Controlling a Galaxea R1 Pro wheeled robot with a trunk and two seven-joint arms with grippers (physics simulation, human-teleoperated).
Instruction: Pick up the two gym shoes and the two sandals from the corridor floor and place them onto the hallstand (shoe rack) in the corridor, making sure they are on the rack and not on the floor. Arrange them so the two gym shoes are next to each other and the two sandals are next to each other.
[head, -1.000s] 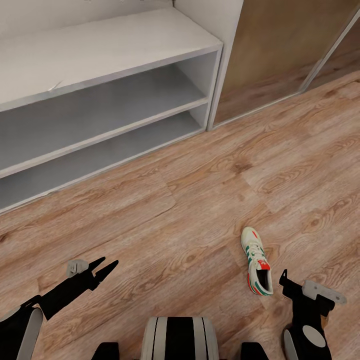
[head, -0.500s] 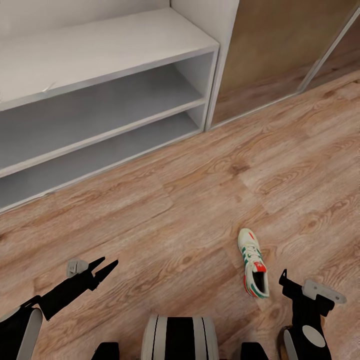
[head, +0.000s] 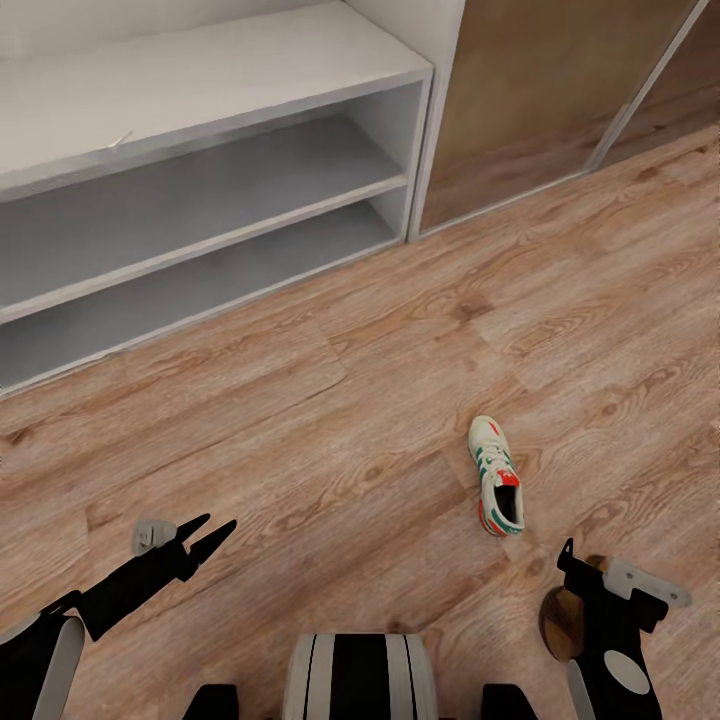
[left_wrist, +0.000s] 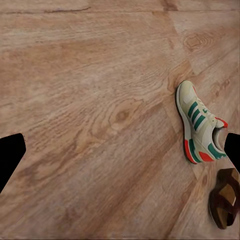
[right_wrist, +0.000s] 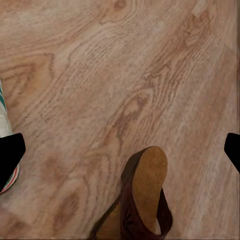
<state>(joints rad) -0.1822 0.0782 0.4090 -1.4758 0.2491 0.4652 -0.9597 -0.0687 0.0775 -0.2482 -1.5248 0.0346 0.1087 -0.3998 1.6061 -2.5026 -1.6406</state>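
Observation:
One gym shoe lies on the corridor floor, cream-white with green stripes and a red-orange heel, toe pointing toward the hallstand. It also shows in the left wrist view as the gym shoe, and as a sliver of gym shoe in the right wrist view. A dark brown sandal lies beside my right gripper, partly hidden by it; the sandal sits just under that gripper, and the sandal lies near the shoe's heel. My left gripper hovers open over bare floor. Both grippers are empty.
The white hallstand has a flat top and two long open shelves with nothing on them. Right of it stands a white upright panel and a brown sliding door. Wood floor stretches between the rack and the shoes.
The whole view has shifted: the camera moved, so rack and gym shoe sit higher and further left. The sandal has come into view by my right gripper. Both arms hold their pose.

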